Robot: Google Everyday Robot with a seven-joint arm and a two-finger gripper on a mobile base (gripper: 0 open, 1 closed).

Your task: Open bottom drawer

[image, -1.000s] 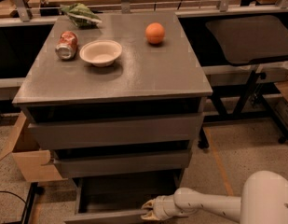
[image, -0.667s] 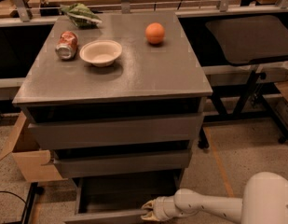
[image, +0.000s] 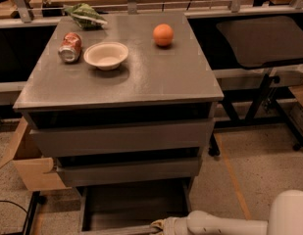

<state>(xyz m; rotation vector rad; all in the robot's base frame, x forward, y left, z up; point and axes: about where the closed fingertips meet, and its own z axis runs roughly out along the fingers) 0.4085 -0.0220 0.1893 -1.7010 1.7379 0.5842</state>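
The grey cabinet has three flat drawer fronts. The bottom drawer (image: 134, 202) is pulled out toward me, and its dark box interior shows below the middle drawer front (image: 129, 171) and the top drawer front (image: 121, 138). Its front panel (image: 116, 230) lies at the frame's lower edge. My gripper (image: 158, 225) sits at the top edge of that panel, right of its middle. My white arm (image: 224, 225) reaches in from the lower right.
On the cabinet top stand a soda can (image: 69, 47), a white bowl (image: 106, 55), an orange (image: 163, 35) and a green bag (image: 85, 14). A cardboard box (image: 28, 168) stands on the floor at the left. A black table (image: 264, 40) with legs stands at the right.
The gripper and the bottom drawer's front have moved slightly toward me, so the drawer stands a little further out.
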